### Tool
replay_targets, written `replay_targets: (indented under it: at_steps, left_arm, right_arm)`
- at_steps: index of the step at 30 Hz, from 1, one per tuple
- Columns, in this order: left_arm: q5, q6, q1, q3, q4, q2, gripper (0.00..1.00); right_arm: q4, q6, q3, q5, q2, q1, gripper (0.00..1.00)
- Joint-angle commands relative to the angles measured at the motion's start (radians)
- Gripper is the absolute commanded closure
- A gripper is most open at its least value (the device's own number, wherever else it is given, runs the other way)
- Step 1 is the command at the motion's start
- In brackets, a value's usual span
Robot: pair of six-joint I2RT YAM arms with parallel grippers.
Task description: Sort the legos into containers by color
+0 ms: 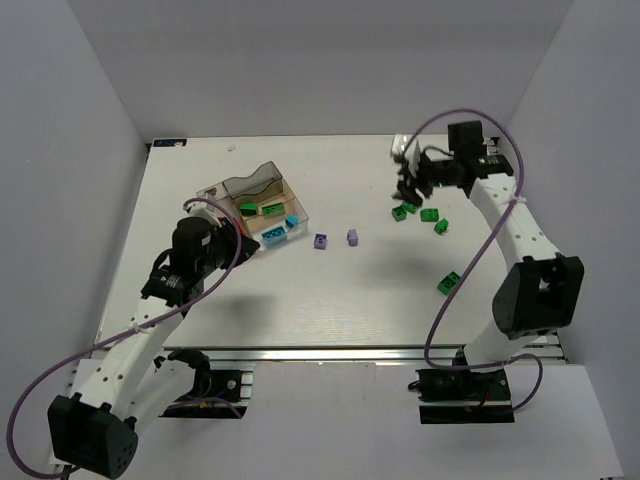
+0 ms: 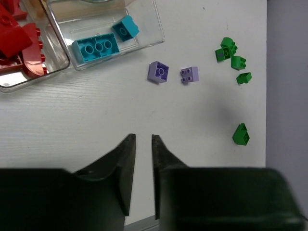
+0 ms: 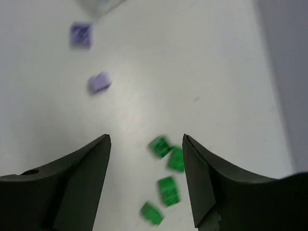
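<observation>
Five green legos (image 2: 238, 62) lie loose on the tabletop (image 2: 72, 110), four in a little bunch and one by itself, closer to the arms' side. The right hand (image 3: 145, 142) hangs over the bunch with its fingers wide apart and nothing in it. It looks ready to go down and pick one green piece, but its own picture is blurry, so which piece cannot be told. Two purple legos (image 2: 158, 71) sit side by side but not touching, between the bunch and the box (image 2: 139, 46). The box sits on the left side of the tabletop with its lid up, most likely so that pieces can be dropped in from above. Each color gets its own room in it. Two cyan legos (image 2: 96, 47), one long and one short, lie in the room closest to the purple ones. The red legos (image 2: 17, 43) are piled in the room next to that, too jumbled to count. From above, two more green pieces show in a room farther back. No purple piece shows in the box, so the purple ones and the loose green ones are the work left to do. The left hand (image 2: 143, 139) is raised beside the box with only a thin gap between its fingers. It holds nothing and seems to be waiting near the purple pair.
</observation>
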Motion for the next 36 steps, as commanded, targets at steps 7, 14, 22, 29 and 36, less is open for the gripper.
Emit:
replay_targets:
  at_steps: [7, 14, 22, 29, 36]
  left_arm:
    - [0.078, 0.010, -0.011, -0.021, 0.141, 0.078, 0.49]
    - [0.071, -0.002, -0.011, -0.027, 0.146, 0.086, 0.46]
    - [0.043, -0.023, -0.011, -0.053, 0.146, 0.055, 0.45]
    - [0.028, -0.036, -0.011, -0.064, 0.141, 0.052, 0.45]
    - [0.040, -0.036, -0.011, -0.053, 0.158, 0.083, 0.44]
  right_arm:
    - [-0.737, -1.045, -0.402, 0.186, -0.157, -0.182, 0.11]
    - [-0.621, -1.180, -0.548, 0.326, -0.165, -0.281, 0.11]
    - [-0.429, -1.289, -0.665, 0.369, -0.141, -0.298, 0.11]
    - [-0.363, -1.288, -0.662, 0.386, -0.093, -0.298, 0.15]
    - [-0.369, -1.288, -0.621, 0.378, -0.065, -0.300, 0.36]
